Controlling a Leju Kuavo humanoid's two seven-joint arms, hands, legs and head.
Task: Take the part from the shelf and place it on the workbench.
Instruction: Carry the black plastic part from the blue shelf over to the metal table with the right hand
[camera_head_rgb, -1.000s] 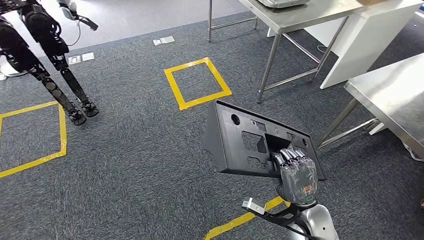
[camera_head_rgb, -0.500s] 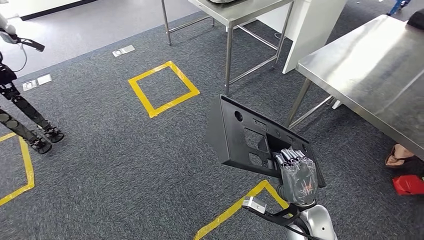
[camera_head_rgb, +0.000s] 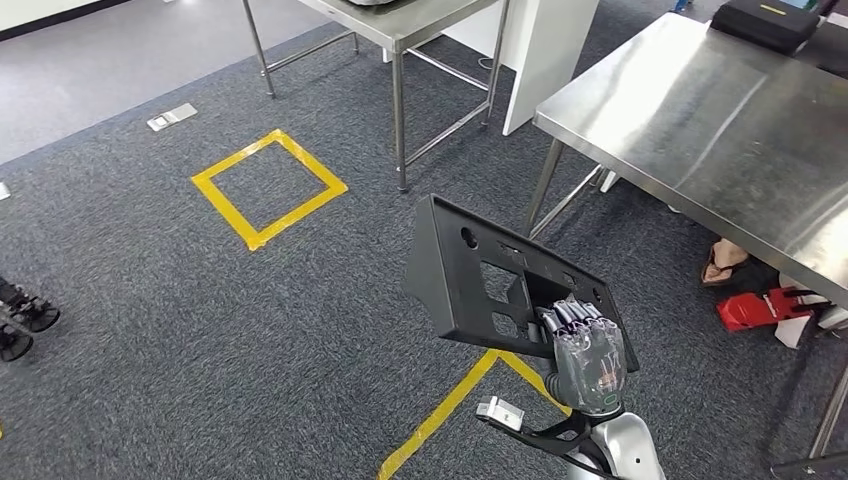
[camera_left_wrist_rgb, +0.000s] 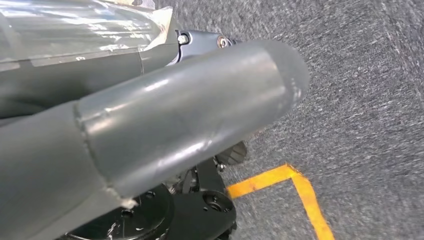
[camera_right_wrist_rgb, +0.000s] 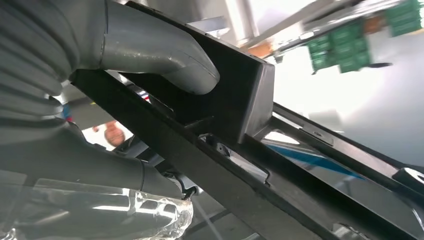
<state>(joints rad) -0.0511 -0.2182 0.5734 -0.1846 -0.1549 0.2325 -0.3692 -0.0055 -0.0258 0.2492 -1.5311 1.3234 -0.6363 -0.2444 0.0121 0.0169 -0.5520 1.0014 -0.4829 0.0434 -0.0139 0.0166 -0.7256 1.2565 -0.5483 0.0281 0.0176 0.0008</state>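
The left robot hand (camera_left_wrist_rgb: 150, 130) was empty. The right robot hand (camera_head_rgb: 588, 350) gripped the black part (camera_head_rgb: 480, 285), near the steel bench (camera_head_rgb: 700, 110).

Your left wrist camera sits close behind the left hand (camera_left_wrist_rgb: 165, 125), whose thick grey thumb juts out across grey carpet (camera_left_wrist_rgb: 370, 100). Nothing lies against the thumb or in its curve, though the fingers are out of sight, so you cannot tell how they lie (a wrinkled clear film covers the hand's back). Past the thumb tip, a corner of yellow floor tape (camera_left_wrist_rgb: 295, 187) lies on the carpet.
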